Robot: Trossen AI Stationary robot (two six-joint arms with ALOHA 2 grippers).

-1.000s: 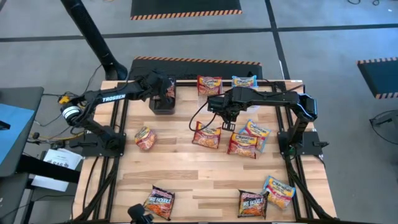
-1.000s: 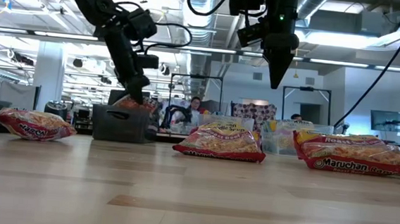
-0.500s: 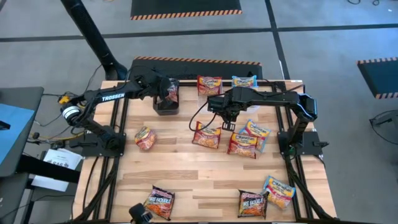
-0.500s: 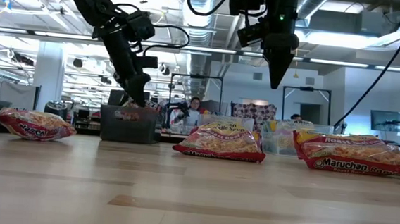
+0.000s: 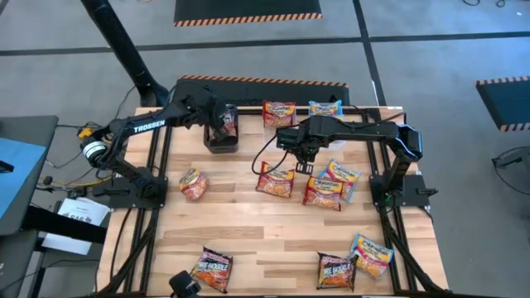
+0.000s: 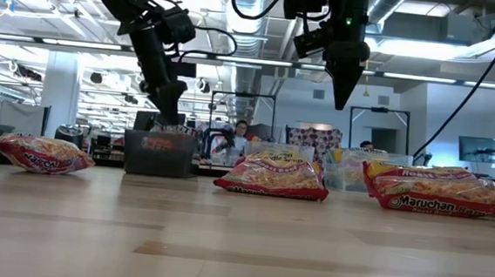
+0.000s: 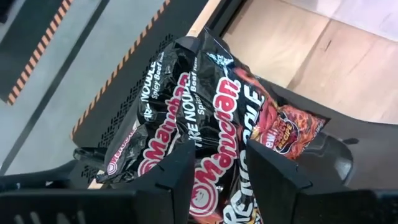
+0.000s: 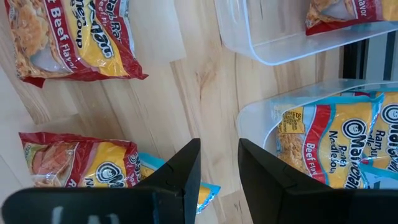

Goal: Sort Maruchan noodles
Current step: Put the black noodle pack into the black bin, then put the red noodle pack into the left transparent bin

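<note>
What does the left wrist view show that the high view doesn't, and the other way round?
Only the left wrist view shows the lettering on the black noodle packets lying in the black bin, between the left tool fingers. Only the high view shows the right tool above the red packets and the loose packets near the front edge. Both show the black bin and its dark packets.

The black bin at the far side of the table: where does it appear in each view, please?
High view: black bin at far left-centre, under the left gripper.
Low view: left of centre, below that gripper.
Left wrist view: its rim around dark packets.
Right wrist view: not in it.
Shared landmark: the left gripper.
</note>
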